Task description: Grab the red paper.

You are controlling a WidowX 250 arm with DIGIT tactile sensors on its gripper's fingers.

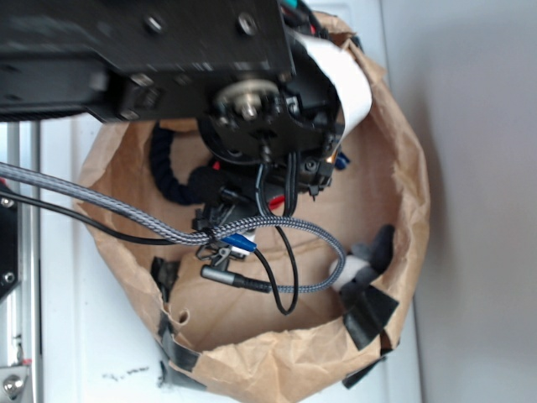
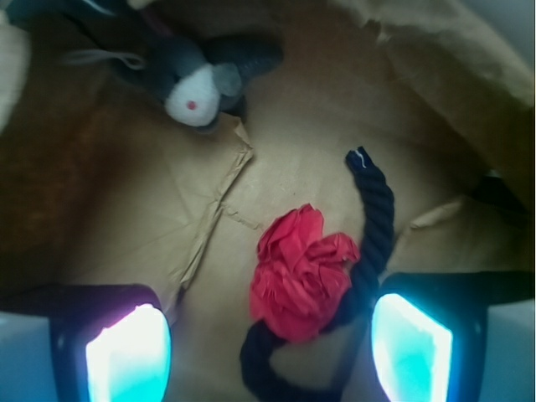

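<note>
Count inside the brown paper bag (image 2: pixel 335 117): one red paper (image 2: pixel 300 272), one dark navy rope (image 2: pixel 373 218), one grey and white plush toy (image 2: pixel 197 84). Three loose items, one container.

The bag is sitting on the white table (image 1: pixel 84 336) with its walls rolled down into a low rim, and black tape strips (image 1: pixel 369 312) are sticking to the rim in several spots. Exact tape count: cannot tell, some is hidden behind the folds.

Wrist view: the red paper is lying on the bag floor, a crumpled rosette, roughly centred between the two fingers and a bit toward the right-hand one. The rope is curving down along its right side, touching it, then looping under its lower edge. The plush toy is lying well apart from both, up in the far corner of the bag, against the wall.

The claw (image 2: pixel 268 347) is standing wide open, gripping nothing. Both fingers (image 2: pixel 130 356) are showing glowing cyan pads at the bottom of the frame, one on each side of the red paper, not touching it.

Exterior view: the arm and its cables are blocking most of the bag interior. Only a red sliver (image 1: pixel 274 203) is showing under the wrist. The rope (image 1: pixel 164 168) is visible at the left inside wall, the plush toy (image 1: pixel 369 256) at the right inside wall. A braided grey cable (image 1: pixel 101 197) is crossing the bag rim from the left.
</note>
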